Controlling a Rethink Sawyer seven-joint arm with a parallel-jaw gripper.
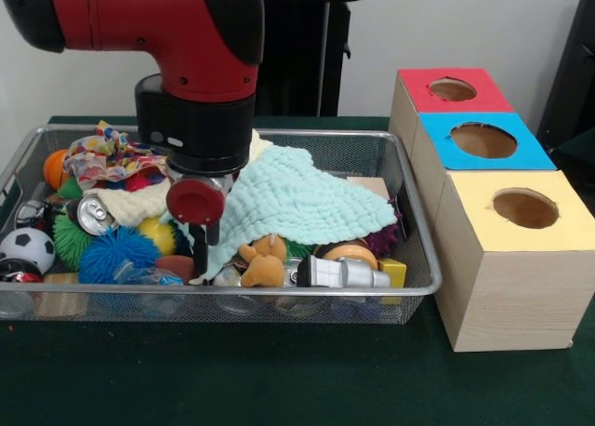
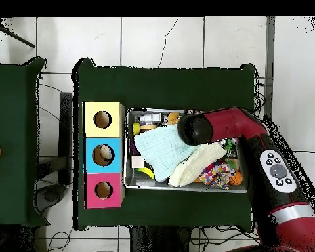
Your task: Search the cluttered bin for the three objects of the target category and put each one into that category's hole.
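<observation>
A wire mesh bin (image 1: 423, 223) (image 2: 128, 152) holds a heap of clutter. A mint-green cloth (image 1: 302, 201) (image 2: 161, 147) lies over its middle, with a cream cloth (image 1: 130, 203) (image 2: 196, 163) and a colourful patterned cloth (image 1: 112, 156) (image 2: 219, 176) beside it. My gripper (image 1: 201, 236) is down in the bin at the mint cloth's left edge, next to a yellow ball (image 1: 156, 232). It holds nothing. In the overhead view the arm's head (image 2: 194, 128) covers it. Three boxes stand beside the bin, each with a round hole: red (image 1: 453, 89) (image 2: 103, 191), blue (image 1: 483, 139) (image 2: 103, 155), yellow (image 1: 525, 207) (image 2: 102, 119).
In the bin's front lie a drink can (image 1: 93, 214), a blue spiky ball (image 1: 116, 252), a green spiky ball (image 1: 67, 238), a soccer ball (image 1: 26, 249), a tan plush toy (image 1: 263, 261), a silver and black bottle (image 1: 342, 272) and a yellow block (image 1: 393, 272). An orange ball (image 1: 54, 166) sits at the back left.
</observation>
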